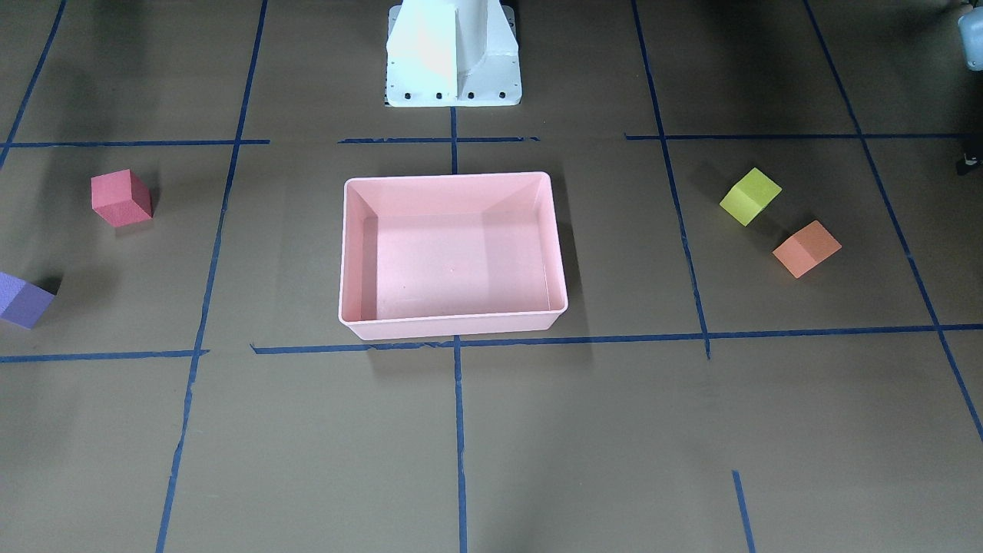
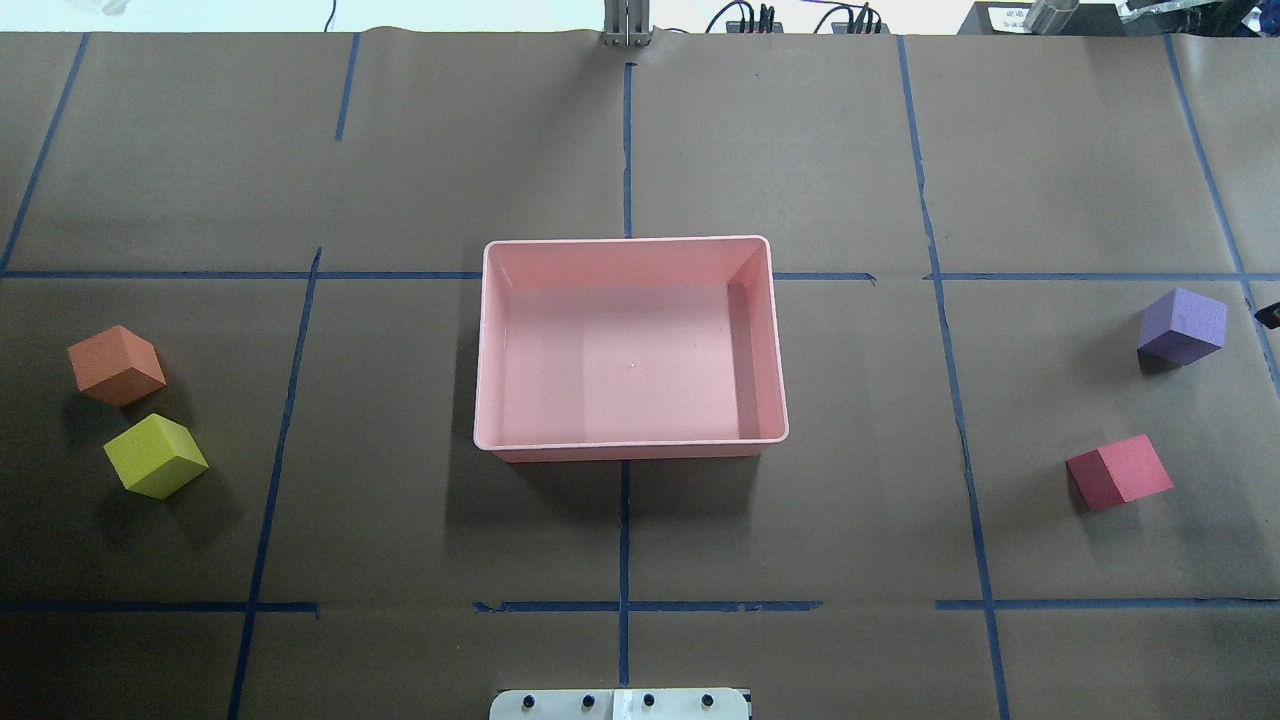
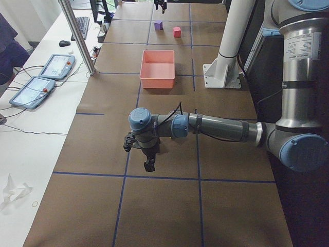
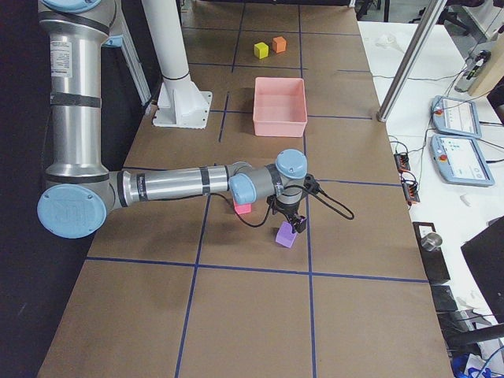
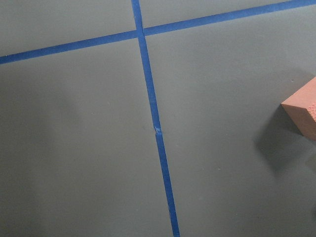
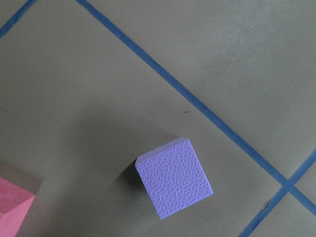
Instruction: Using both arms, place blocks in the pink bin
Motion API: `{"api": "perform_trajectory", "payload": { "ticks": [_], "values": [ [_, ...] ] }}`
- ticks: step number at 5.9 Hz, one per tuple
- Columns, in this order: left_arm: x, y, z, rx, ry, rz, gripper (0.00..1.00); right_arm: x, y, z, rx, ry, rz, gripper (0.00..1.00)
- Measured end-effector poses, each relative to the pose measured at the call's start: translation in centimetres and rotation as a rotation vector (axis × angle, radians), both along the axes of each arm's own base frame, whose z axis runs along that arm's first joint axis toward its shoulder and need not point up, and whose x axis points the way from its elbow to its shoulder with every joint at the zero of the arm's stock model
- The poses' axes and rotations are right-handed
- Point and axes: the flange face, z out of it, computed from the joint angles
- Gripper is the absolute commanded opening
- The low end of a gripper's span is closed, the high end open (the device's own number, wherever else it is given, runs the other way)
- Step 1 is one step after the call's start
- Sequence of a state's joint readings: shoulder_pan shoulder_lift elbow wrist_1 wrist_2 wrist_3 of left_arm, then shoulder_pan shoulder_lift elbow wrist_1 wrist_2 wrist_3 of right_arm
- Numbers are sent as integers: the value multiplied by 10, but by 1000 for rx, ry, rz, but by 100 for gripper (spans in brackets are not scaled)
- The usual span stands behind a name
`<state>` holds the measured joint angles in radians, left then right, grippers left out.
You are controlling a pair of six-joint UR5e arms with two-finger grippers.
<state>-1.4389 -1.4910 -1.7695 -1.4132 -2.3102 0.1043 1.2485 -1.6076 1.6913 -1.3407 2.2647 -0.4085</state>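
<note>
The pink bin point(image 2: 480, 350) sits empty at the table's middle. On the robot's left lie the orange block point(image 2: 115, 363) and the yellow-green block point(image 2: 154, 456). On its right lie the purple block point(image 2: 1182, 325) and the red block point(image 2: 1118, 471). My left gripper point(image 3: 149, 167) shows only in the exterior left view and hangs over the table; it is open. Its wrist view shows a corner of the orange block point(image 5: 301, 111). My right gripper point(image 4: 293, 224) hovers just above the purple block point(image 4: 286, 235); it is open. Its wrist view shows the purple block point(image 6: 174, 177) below.
The white pedestal base point(image 1: 453, 54) stands behind the bin. Blue tape lines point(image 2: 625, 520) grid the brown table. A metal post point(image 3: 77, 36) and teach pendants point(image 3: 43, 77) stand on the side bench beyond the far table edge.
</note>
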Motion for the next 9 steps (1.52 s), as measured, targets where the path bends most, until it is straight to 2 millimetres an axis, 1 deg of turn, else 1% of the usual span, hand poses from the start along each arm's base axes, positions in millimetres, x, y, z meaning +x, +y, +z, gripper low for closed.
{"api": "perform_trajectory", "payload": {
  "ticks": [1,2,3,5,6,7,8,9],
  "values": [
    [0,0,0,0,0,0,100,-20,-3,9,38,21,-78,100],
    [0,0,0,0,0,0,100,-32,-7,16,57,34,-123,100],
    [0,0,0,-1,0,0,100,-39,-13,19,69,42,-147,100],
    [0,1,0,-1,0,1,100,-50,-36,19,81,48,-161,100],
    [0,0,0,1,0,1,100,-54,-45,23,78,52,-169,100],
    [1,0,-1,4,1,1,100,-56,-47,26,75,55,-175,100],
    [1,0,-2,6,2,2,100,-57,-46,32,64,62,-177,100],
    [1,0,-2,6,2,2,100,-64,-42,41,48,73,-190,99]
  ]
}}
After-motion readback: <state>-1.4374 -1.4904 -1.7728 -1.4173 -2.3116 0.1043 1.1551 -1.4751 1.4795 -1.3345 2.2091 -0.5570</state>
